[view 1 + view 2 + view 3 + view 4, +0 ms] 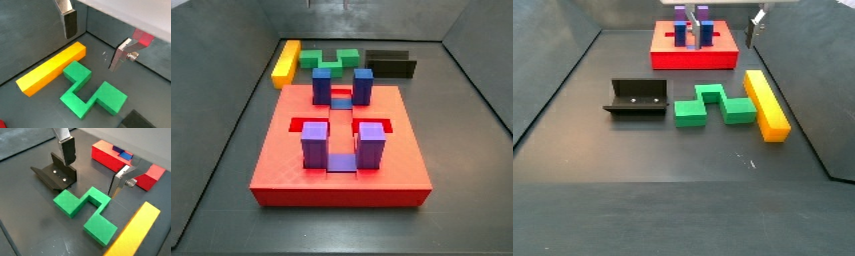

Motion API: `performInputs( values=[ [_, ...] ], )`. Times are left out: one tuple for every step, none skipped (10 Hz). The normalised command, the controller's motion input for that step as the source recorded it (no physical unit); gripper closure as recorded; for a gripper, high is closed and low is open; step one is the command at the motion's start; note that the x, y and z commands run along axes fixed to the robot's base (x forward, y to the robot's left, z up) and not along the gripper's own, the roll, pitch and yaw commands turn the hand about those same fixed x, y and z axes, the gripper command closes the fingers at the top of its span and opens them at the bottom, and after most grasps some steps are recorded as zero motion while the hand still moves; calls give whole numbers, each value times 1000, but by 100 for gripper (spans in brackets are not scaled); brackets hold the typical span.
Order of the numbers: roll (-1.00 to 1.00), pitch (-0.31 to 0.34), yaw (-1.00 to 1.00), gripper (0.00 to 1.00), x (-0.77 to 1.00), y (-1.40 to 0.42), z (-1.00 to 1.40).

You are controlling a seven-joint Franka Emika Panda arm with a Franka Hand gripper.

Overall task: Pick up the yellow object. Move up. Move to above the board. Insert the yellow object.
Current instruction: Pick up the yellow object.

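Yellow object (52, 68) lies below open, empty end effector (93, 42).

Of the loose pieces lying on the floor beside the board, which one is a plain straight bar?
The yellow object: long, smooth and straight. The green notched block beside it zigzags. The open gripper hangs empty above them.

We hold our gripper (92, 42) above the green block, jaws spread wide with nothing between them; one finger (66, 152) hangs close over it, in a wrist view.
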Motion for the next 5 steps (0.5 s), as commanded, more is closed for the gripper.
performInputs(
  values=[
    [0, -67, 0, 0, -329, -303, -229],
    [0, -17, 0, 0, -223, -286, -220],
    [0, -3, 0, 0, -166, -254, -186],
    [-11, -46, 0, 0, -326, -97, -214],
    [-67, -87, 0, 0, -411, -14, -220]
  ],
)
